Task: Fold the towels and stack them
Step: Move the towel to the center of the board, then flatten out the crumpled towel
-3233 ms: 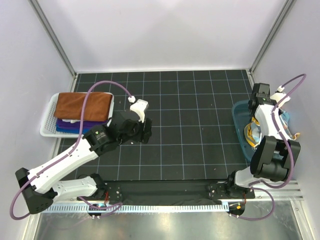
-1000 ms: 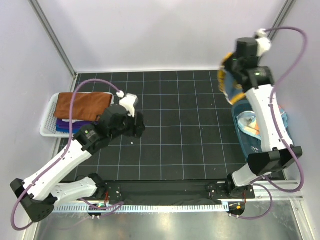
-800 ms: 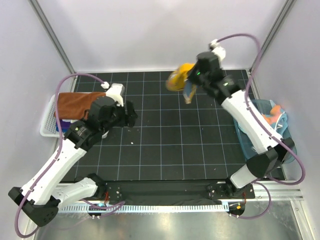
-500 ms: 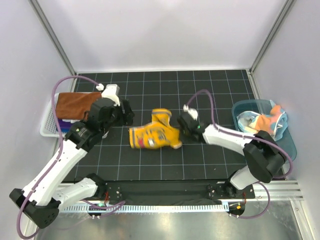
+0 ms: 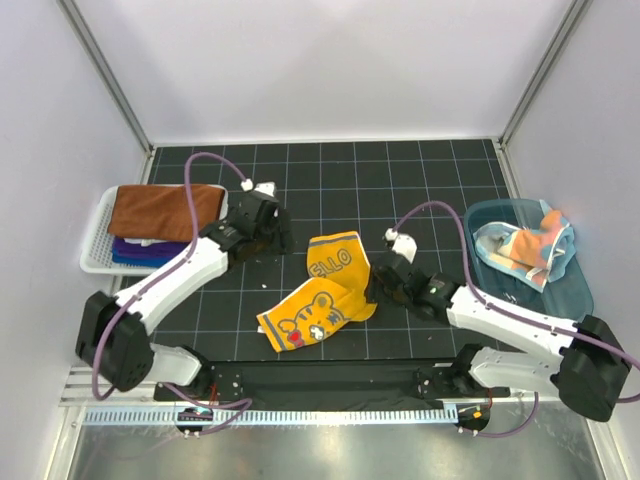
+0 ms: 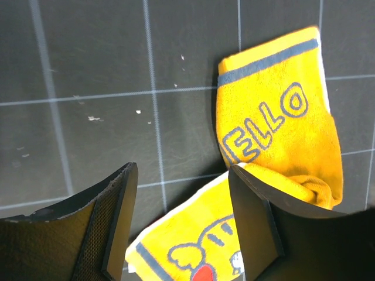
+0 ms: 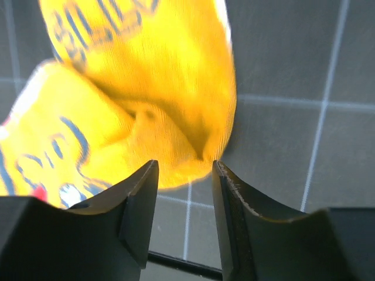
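A yellow towel (image 5: 322, 288) with navy stripes, "HELLO" lettering and a cartoon face lies crumpled and partly unfolded on the black grid mat. My right gripper (image 5: 377, 285) is open and empty at the towel's right edge; in the right wrist view (image 7: 184, 205) the towel (image 7: 140, 88) bunches just beyond the fingertips. My left gripper (image 5: 272, 230) is open and empty above the mat, up-left of the towel; the left wrist view (image 6: 183, 222) shows the towel (image 6: 281, 129) below and to the right. A rust brown towel (image 5: 160, 210) tops a folded stack with purple and blue layers.
The white slatted basket (image 5: 96, 262) holding the stack stands at the left edge. The teal tub (image 5: 575, 290) at the right holds several crumpled towels (image 5: 525, 248), white, orange and light blue. Walls enclose the mat on three sides.
My right arm lifted the yellow towel out of the tub, swung it across to the middle of the mat and let it go. My left gripper moved right toward it.
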You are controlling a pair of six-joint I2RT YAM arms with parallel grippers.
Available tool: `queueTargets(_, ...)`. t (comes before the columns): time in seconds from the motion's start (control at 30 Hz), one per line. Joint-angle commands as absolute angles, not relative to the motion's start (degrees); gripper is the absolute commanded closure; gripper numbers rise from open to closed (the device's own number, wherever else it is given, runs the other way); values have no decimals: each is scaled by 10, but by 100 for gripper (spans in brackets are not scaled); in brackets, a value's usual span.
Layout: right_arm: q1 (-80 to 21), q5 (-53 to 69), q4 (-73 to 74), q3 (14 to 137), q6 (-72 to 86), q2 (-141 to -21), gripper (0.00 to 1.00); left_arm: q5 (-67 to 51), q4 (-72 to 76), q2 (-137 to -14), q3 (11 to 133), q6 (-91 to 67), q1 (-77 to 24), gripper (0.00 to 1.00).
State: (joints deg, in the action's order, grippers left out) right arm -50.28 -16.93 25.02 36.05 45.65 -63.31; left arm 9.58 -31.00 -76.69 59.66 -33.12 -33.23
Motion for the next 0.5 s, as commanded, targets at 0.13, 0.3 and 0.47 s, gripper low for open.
queueTargets(0.13, -346, -142, 201, 509, 373, -778, 52, 37, -256, -859, 626, -347, -330, 35)
queueTargets(0.3, -323, -138, 192, 659, 316, -949, 54, 28, -250, -919, 656, -353, -331, 37)
queueTargets(0.47, -316, -137, 205, 750, 308, -1075, 55, 18, -231, -937, 658, -361, -332, 38)
